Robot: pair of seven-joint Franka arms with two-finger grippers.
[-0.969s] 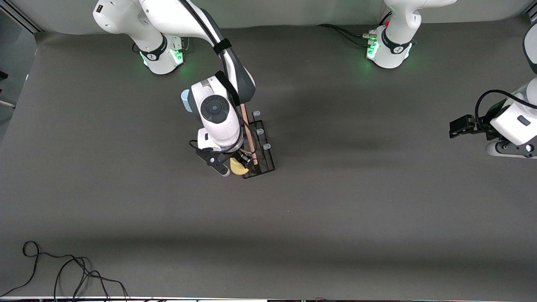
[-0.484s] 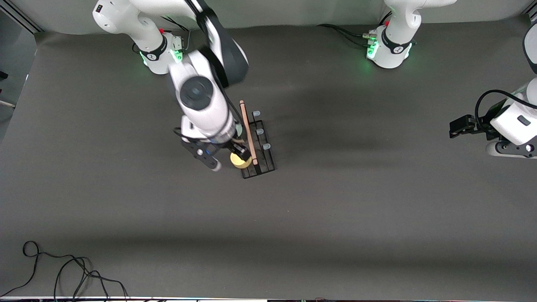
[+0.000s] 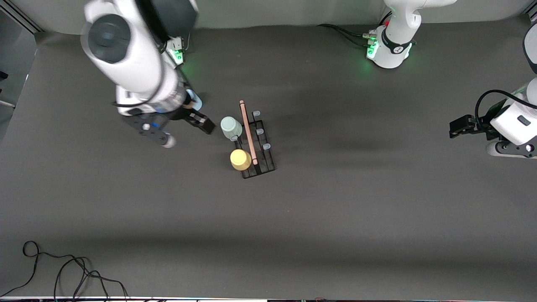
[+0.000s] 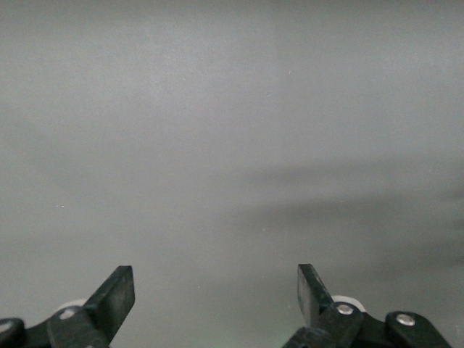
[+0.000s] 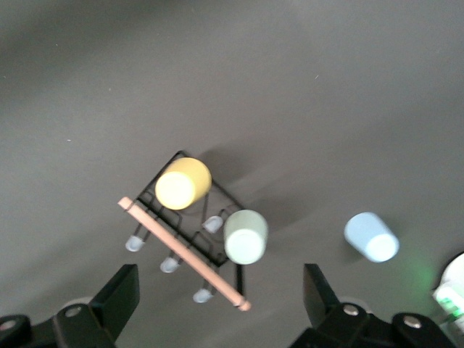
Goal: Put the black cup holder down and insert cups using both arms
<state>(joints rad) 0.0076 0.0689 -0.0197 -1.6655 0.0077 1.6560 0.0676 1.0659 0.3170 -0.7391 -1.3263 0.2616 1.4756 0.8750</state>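
Grey table (image 3: 335, 209) holds a rack (image 3: 259, 147) with yellow cup (image 3: 240, 160) and green cup (image 3: 231, 127) on pegs. Right gripper (image 3: 184, 132), fingers apart and empty, is near the blue cup (image 5: 370, 237), likely the next pickup. Left gripper (image 4: 216, 301) waits at the table's edge, fingers apart.

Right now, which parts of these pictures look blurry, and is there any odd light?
Front view: the right arm is smeared by motion; green lights glow at both bases. Right wrist view: slightly soft, cups cast faint shadows. Left wrist view: only grey table, with soft shadow bands.

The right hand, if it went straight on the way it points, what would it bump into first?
Probably the black wire cup holder or the pale mint green plastic cup on it; they sit between the open right hand's fingers in its wrist view. Depth is unclear.
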